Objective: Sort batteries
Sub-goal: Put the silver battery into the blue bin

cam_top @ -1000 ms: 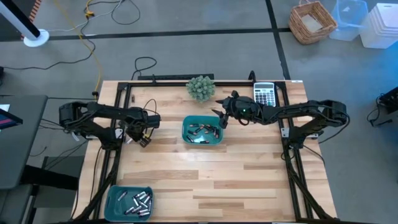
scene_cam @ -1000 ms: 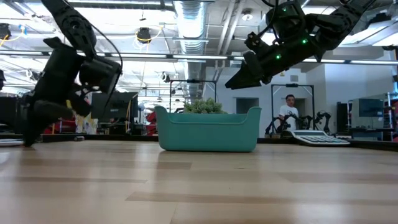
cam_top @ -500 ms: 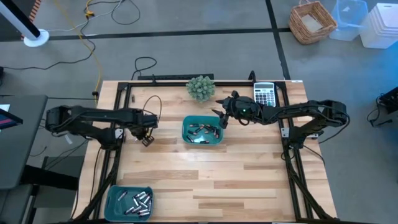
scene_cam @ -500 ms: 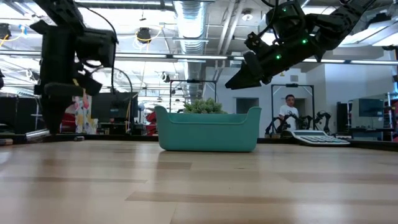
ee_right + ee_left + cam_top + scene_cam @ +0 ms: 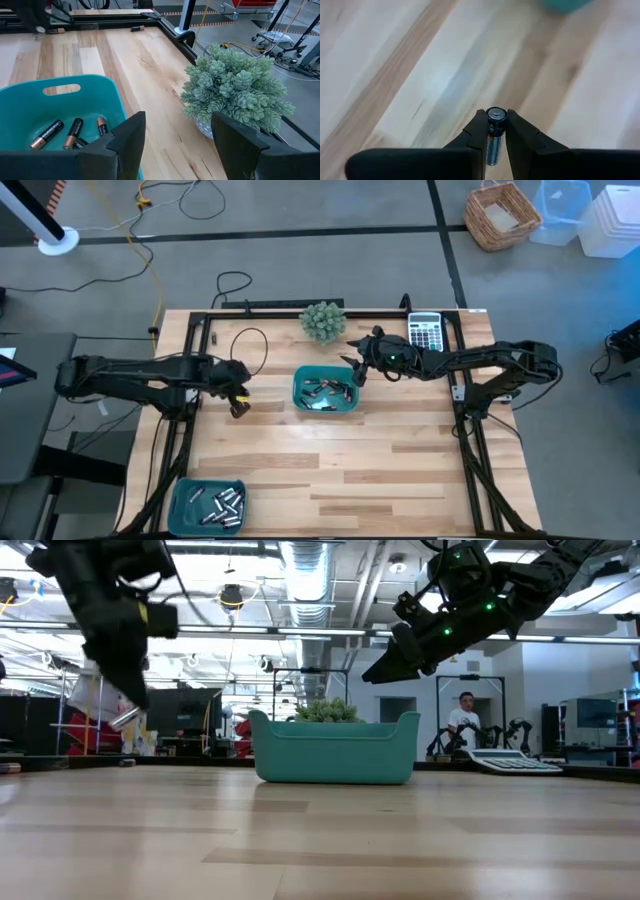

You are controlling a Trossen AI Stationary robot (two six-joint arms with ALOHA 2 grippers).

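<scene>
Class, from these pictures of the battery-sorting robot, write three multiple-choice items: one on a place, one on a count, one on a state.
1. Where is the calculator?
A. far edge, right of the plant
B. inside a tray
C. near left corner

2. How many teal trays are on the table?
A. one
B. two
C. four

3. What is the left gripper doing?
A. hanging open
B. gripping a battery
C. holding the plant

Key:
1 A, the high view shows it there.
2 B, one in the middle, one in the near left corner.
3 B, the left wrist view shows the cell between the fingers.

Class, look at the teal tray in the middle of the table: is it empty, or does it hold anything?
Not empty. The teal tray holds several batteries on its floor, seen from above and from the right wrist view.
</scene>
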